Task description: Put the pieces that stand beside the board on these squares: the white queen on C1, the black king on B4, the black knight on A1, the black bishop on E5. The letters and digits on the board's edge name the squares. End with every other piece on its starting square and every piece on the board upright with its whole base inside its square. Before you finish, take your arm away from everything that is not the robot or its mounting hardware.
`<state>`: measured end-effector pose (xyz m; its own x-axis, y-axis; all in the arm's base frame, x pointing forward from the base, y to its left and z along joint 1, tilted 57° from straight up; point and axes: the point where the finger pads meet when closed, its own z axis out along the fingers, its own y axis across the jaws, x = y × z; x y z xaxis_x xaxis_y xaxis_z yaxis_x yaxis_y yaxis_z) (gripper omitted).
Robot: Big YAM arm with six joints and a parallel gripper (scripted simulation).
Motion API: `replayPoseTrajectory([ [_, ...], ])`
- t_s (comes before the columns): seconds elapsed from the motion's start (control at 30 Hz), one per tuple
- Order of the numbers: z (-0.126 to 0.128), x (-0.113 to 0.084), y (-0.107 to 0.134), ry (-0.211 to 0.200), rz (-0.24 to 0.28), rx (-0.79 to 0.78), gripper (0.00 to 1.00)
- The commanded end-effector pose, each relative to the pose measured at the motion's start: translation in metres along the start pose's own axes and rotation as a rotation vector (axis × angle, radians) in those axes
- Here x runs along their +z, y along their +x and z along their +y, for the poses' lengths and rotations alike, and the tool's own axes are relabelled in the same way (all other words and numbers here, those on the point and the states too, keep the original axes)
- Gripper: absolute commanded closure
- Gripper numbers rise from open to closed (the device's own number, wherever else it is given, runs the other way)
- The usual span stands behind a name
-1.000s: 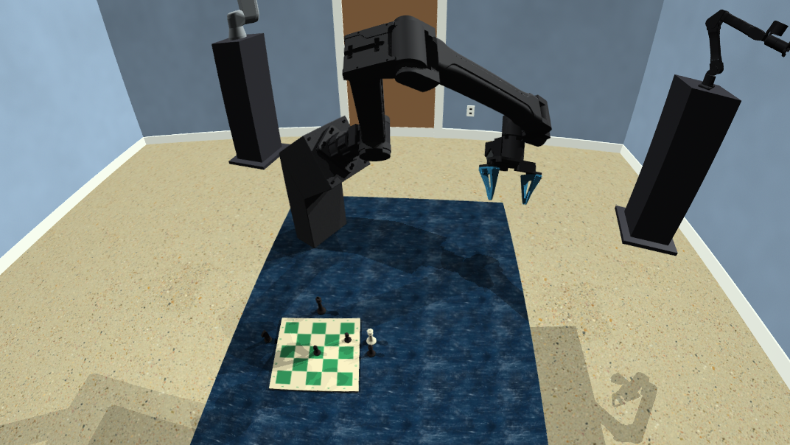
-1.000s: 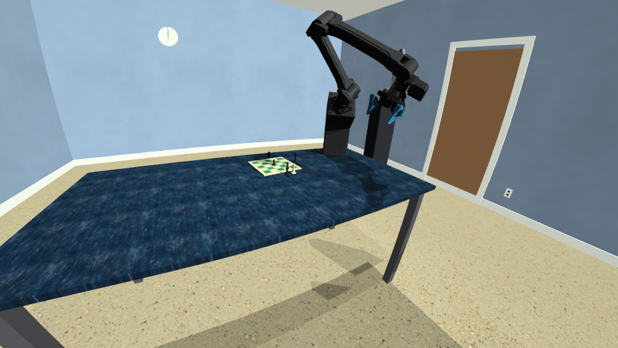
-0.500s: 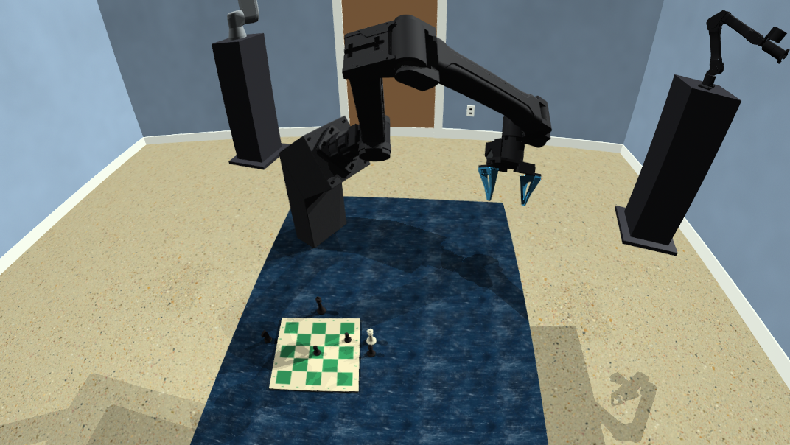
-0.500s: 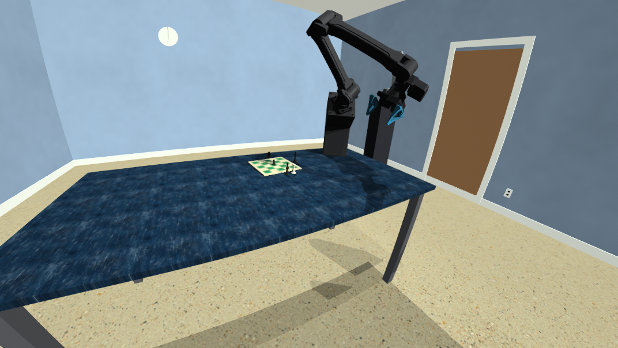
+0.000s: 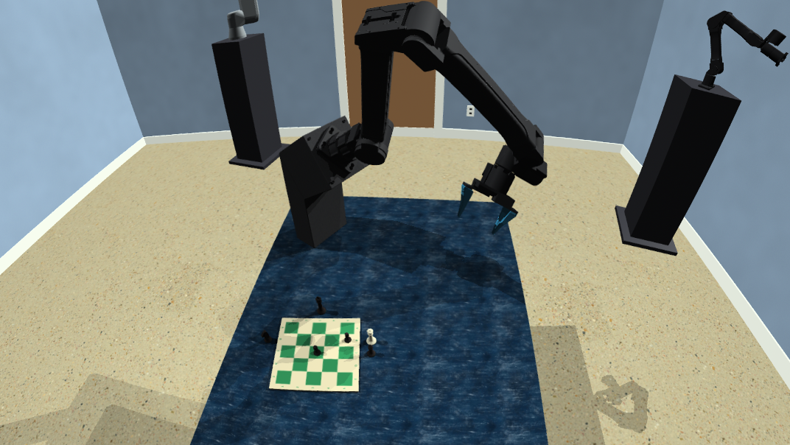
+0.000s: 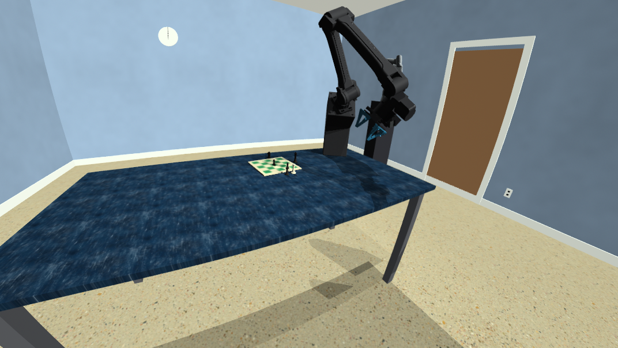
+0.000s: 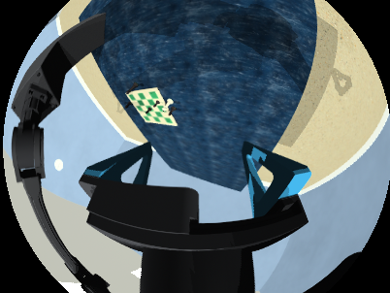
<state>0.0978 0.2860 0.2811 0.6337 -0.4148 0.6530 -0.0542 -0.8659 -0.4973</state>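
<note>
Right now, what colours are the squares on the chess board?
Green and cream squares on the board, clearest in the top view.

One board (image 5: 315,354), five black pieces (image 5: 316,349) and one white piece (image 5: 371,336) are visible.

Dark blue mottled table (image 5: 431,331) carries a green-and-cream chessboard (image 5: 316,354) lying flat. Directly on the tabletop beside the board: white queen (image 5: 371,336) off one edge with a dark piece (image 5: 371,350) just beside it, another dark piece (image 5: 319,305) off the far edge, a short dark piece (image 5: 266,336) off the opposite side.
</note>
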Motion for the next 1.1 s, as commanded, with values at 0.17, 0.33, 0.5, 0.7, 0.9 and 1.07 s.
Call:
replayPoseTrajectory([
  [0.17, 0.036, 0.104, -0.006, -0.254, -0.183, 0.403, 0.0],
  [0.33, 0.056, 0.153, 0.0, -0.331, -0.305, 0.661, 0.0],
  [0.5, 0.077, 0.194, 0.018, -0.347, -0.416, 0.919, 0.0],
  [0.7, 0.112, 0.234, 0.059, -0.272, -0.542, 1.248, 0.0],
  [0.9, 0.14, 0.247, 0.094, -0.171, -0.606, 1.432, 0.0],
  [1.07, 0.157, 0.249, 0.113, -0.1, -0.635, 1.519, 0.0],
])
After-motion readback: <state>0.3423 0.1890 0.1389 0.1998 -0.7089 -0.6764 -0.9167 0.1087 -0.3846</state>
